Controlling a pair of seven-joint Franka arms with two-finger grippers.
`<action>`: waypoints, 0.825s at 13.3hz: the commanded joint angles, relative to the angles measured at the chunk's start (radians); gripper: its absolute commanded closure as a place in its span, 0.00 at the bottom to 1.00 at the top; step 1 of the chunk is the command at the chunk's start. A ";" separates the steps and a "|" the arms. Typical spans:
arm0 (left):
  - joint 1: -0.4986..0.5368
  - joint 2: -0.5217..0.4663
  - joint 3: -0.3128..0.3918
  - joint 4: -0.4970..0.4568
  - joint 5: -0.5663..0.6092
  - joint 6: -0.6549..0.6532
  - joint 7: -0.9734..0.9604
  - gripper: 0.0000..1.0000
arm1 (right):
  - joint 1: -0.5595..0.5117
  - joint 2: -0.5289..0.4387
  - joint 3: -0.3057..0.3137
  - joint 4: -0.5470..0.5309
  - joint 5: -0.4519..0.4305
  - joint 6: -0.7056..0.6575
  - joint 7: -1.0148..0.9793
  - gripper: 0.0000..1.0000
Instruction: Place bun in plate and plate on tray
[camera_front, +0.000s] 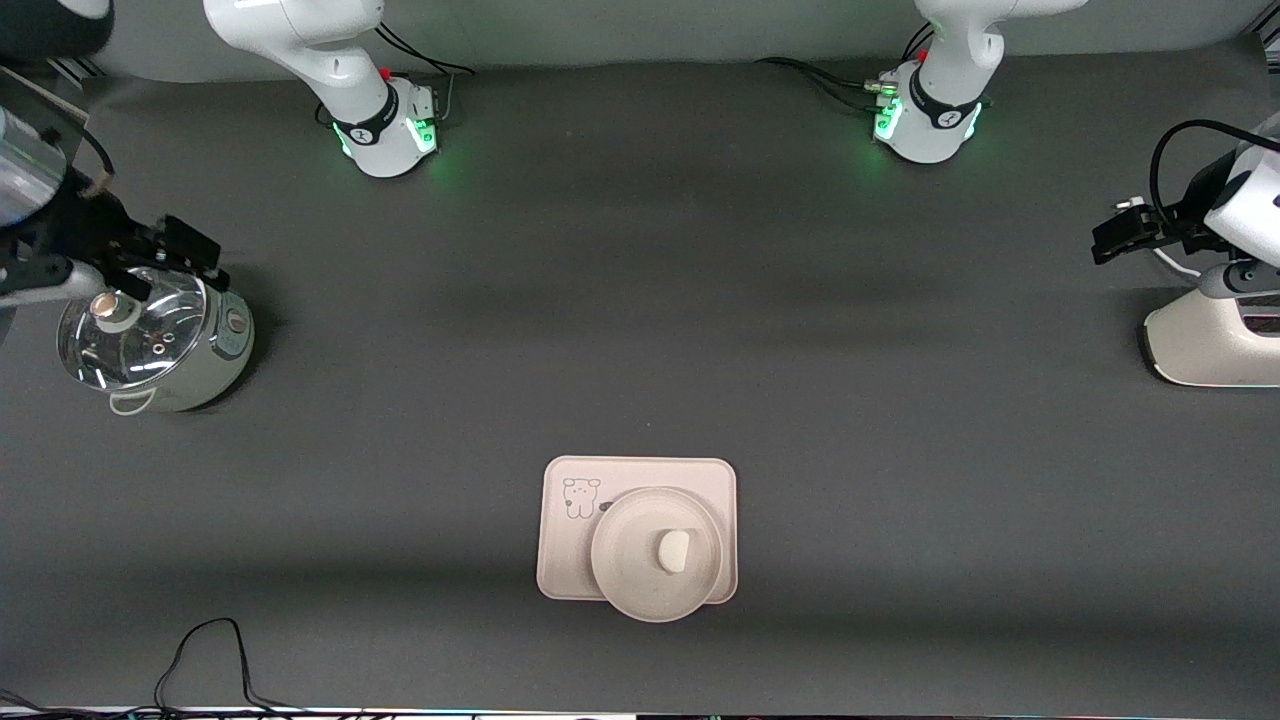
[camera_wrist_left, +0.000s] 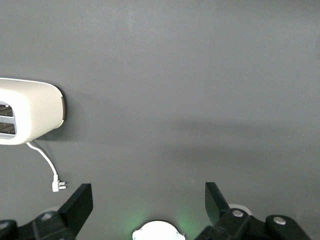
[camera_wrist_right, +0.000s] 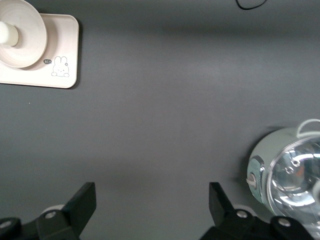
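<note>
Hovering over the lidded pot (camera_front: 150, 340) at the right arm's end, the right gripper (camera_wrist_right: 150, 205) is spread wide and empty. The bun (camera_front: 673, 550) lies in the plate (camera_front: 630, 580), which rests on the tray (camera_front: 560, 540) near the front camera, its rim overhanging the tray's near edge. Above the toaster (camera_front: 1200, 345) at the left arm's end, the left gripper (camera_wrist_left: 149, 202) is also spread wide and empty.

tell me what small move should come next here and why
Probably none beyond letting the right arm finish parking while the left stays parked. The bun lies in the plate, and the plate rests on the tray, overhanging its near edge slightly. The left gripper is open above the toaster, the right gripper open above the pot.
</note>
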 joint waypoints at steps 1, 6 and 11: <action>-0.009 0.005 0.006 0.007 0.013 -0.021 -0.005 0.00 | -0.018 -0.008 0.039 -0.023 -0.040 0.003 0.069 0.00; -0.008 0.010 0.006 0.009 0.013 -0.016 -0.005 0.00 | -0.141 -0.045 0.193 -0.092 -0.054 0.070 0.117 0.00; -0.009 0.012 0.006 0.012 0.019 -0.019 -0.007 0.00 | -0.144 -0.059 0.184 -0.132 -0.028 0.098 0.141 0.00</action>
